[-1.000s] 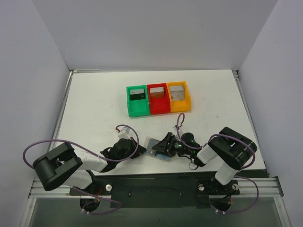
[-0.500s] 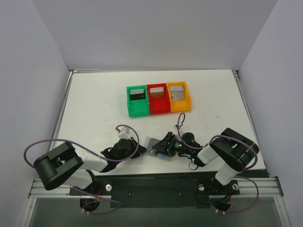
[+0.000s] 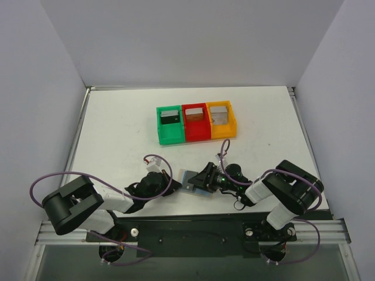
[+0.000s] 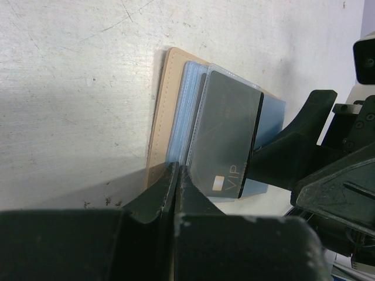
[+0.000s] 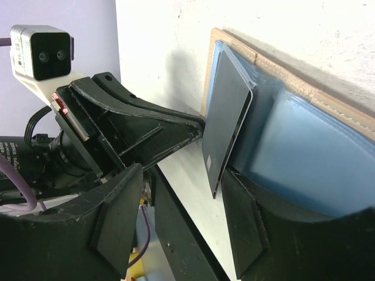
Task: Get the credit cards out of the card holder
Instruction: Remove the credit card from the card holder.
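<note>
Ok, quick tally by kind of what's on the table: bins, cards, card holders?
Bins: 3, green bin, red bin, orange bin.
Credit cards: 4, one in each bin, plus a dark card sticking out of the card holder.
Card holder: 1.
Total: 8.

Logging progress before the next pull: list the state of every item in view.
card holder, lying open flat.
VIP card, tilted up from the holder's sleeves.
left end effector, shut at the holder's edge.
right end effector, open, straddling the VIP card.
green bin, holds one card.
red bin, holds one card.
orange bin, holds one card.
</note>
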`<state>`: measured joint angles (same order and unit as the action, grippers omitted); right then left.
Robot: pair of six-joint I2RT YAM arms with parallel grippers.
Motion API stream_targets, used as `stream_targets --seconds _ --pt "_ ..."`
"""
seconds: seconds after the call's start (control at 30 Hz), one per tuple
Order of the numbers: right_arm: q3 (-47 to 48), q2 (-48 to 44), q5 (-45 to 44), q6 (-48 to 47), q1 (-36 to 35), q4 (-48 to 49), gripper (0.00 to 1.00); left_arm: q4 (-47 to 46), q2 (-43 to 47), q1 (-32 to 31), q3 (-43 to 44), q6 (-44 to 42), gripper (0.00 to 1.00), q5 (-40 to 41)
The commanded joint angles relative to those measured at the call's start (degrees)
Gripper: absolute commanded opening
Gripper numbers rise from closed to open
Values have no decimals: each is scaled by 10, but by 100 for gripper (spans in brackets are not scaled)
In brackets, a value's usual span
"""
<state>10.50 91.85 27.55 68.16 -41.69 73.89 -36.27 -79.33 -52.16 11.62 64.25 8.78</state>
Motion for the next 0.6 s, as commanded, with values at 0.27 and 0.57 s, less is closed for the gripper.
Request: stream_targets --seconds 0.27,0.57 --pt "17 35 8 5 -4 131 51 25 -40 -23 10 -17 0 -32" --pt "22 39 6 4 -4 129 51 16 -54 -42 17 -11 0 -29"
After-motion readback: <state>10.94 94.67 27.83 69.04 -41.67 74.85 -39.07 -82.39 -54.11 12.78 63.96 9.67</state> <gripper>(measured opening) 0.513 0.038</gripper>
